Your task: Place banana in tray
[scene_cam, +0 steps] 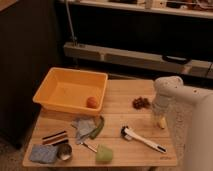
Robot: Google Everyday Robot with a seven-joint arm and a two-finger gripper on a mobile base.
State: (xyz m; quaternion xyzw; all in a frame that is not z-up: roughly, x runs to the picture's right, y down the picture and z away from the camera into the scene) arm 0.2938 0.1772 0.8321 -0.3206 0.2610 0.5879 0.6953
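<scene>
The end effector (160,119) is pointing straight down over the right side of the table (120,92), hanging from the white arm (167,92) that is reaching in from the right edge. Its fingers are closed just above the banana (161,123), whose pale yellow end is showing just below the wrist and is lying on the wood near the table's right edge. Most of the fruit is hiding behind the arm.

Just to the left of the arm, a small cluster of dark red grapes (141,102) is sitting on the table. In front of the end effector, a white-handled brush (144,140) is lying at an angle, with its rounded head toward the table's middle.

Further left, a green curved vegetable (98,127) is leaning against a crumpled grey-blue cloth (83,127), and a light green block (104,153) is sitting by the front edge. A dark striped bar (55,137), a small metal cup (64,151) and a blue sponge (42,154) are occupying the front left corner.

The tray (60,90) is standing at the back left, well apart from the banana, and a small orange ball (92,102) is resting inside it by its right wall.
</scene>
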